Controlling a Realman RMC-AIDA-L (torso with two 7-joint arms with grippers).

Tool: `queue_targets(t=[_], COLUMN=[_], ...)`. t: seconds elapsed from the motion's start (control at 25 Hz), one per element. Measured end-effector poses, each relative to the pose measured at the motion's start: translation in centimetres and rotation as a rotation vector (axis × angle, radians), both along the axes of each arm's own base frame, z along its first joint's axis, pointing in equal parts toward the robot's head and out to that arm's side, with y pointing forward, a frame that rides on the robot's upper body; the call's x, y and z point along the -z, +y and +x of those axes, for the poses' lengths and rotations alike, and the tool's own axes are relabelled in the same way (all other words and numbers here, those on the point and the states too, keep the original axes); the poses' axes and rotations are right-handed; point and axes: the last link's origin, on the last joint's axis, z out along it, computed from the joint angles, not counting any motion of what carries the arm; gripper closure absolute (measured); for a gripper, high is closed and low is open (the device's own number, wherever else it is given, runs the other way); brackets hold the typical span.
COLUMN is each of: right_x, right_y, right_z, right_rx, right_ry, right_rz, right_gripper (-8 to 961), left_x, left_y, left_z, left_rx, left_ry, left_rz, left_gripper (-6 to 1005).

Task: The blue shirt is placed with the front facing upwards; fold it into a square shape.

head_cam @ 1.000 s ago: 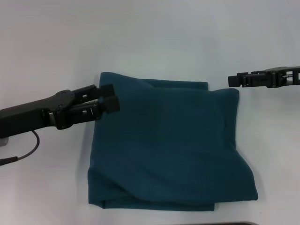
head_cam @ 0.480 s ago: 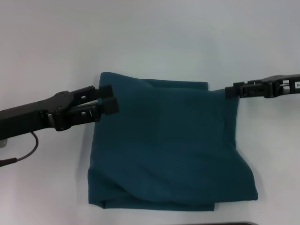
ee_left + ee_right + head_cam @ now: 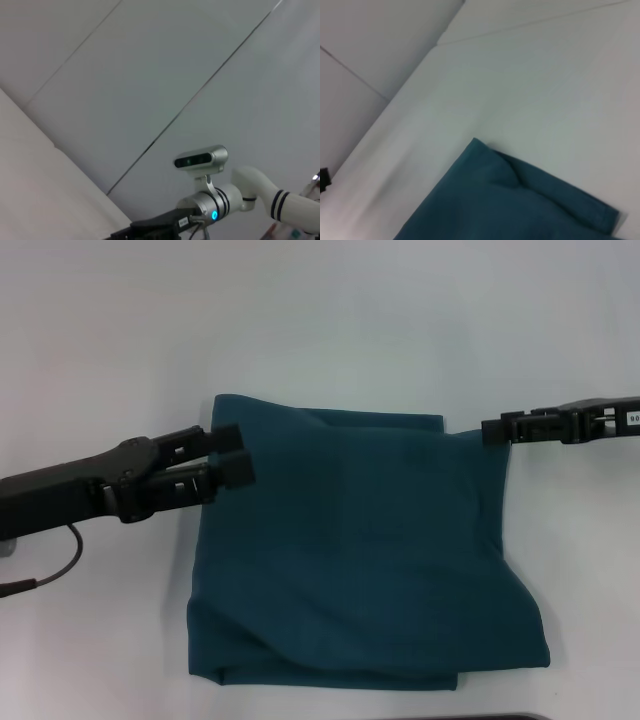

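The blue shirt (image 3: 360,550) lies folded into a rough rectangle on the white table (image 3: 330,320), plain teal side up, with no lettering showing. My left gripper (image 3: 230,452) hovers over the shirt's left edge near its far corner, open, with its two black pads (image 3: 226,434) stacked and a small gap between them. My right gripper (image 3: 493,430) reaches in from the right, its tip at the shirt's far right corner. The right wrist view shows a folded corner of the shirt (image 3: 520,205) on the table.
White tabletop surrounds the shirt on all sides. A cable (image 3: 60,565) hangs under my left arm at the left edge. A dark strip (image 3: 520,717) shows at the near edge. The left wrist view shows wall panels, my right arm (image 3: 235,195) and part of the white table.
My right gripper has dropped slightly and stayed edge-on, closing in on the shirt's far right corner. My left gripper has barely shifted. The shirt has not moved.
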Motion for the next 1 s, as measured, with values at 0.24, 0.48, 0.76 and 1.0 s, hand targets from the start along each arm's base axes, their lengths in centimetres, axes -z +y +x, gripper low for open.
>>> queue_targets(t=[0.24, 0.48, 0.76, 1.0], right_x=[0.4, 0.5, 1.3, 1.9], right_y=[0.7, 1.3, 1.5, 2.0], right_z=[-0.2, -0.4, -0.6, -0.6], right_rx=[0.004, 0.012, 0.014, 0.024], right_ry=[-0.01, -0.017, -0.028, -0.053], right_rz=[0.01, 0.022, 0.001, 0.003], right_gripper=[297, 297, 297, 297], left_x=[0.1, 0.1, 0.1, 0.2], left_y=[0.1, 0.2, 0.3, 0.4], left_z=[0.1, 0.3, 0.3, 0.3], left_rx=[0.009, 0.015, 0.015, 0.013], left_ry=[0.006, 0.006, 0.007, 0.01], left_rz=[-0.008, -0.009, -0.007, -0.006], left_gripper=[102, 103, 103, 103])
